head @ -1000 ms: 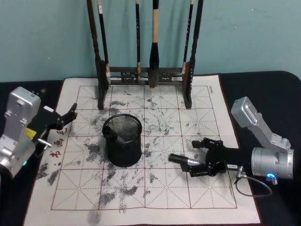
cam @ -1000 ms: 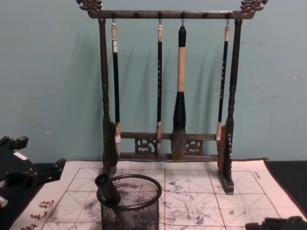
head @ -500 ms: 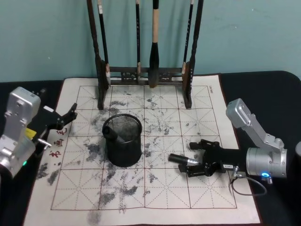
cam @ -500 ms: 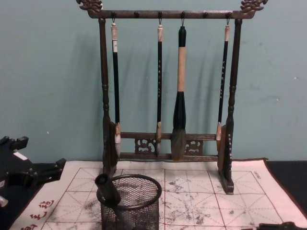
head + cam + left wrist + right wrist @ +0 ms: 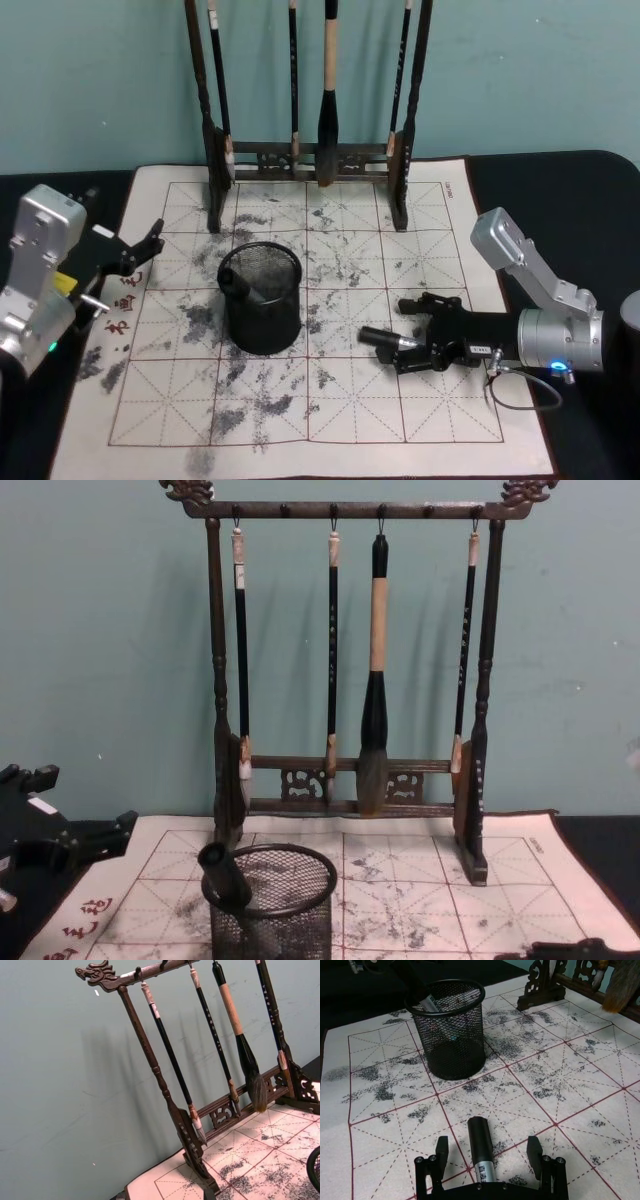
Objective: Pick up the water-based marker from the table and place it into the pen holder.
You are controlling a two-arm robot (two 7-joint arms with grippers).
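Your left gripper (image 5: 140,256) hangs with fingers spread, well left of the pen holder (image 5: 262,312). Right of that holder the water-based marker (image 5: 481,1149) lies on the table (image 5: 330,420), between your right gripper (image 5: 403,336) fingers, spread and not touching it.

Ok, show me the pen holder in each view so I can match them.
Head: pen holder just left of centre.
Chest: pen holder low, left of centre.
Left wrist: pen holder, a rim sliver at the frame edge.
Right wrist: pen holder beyond the marker that the open right gripper straddles.
Shared landmark: the brush rack behind it.
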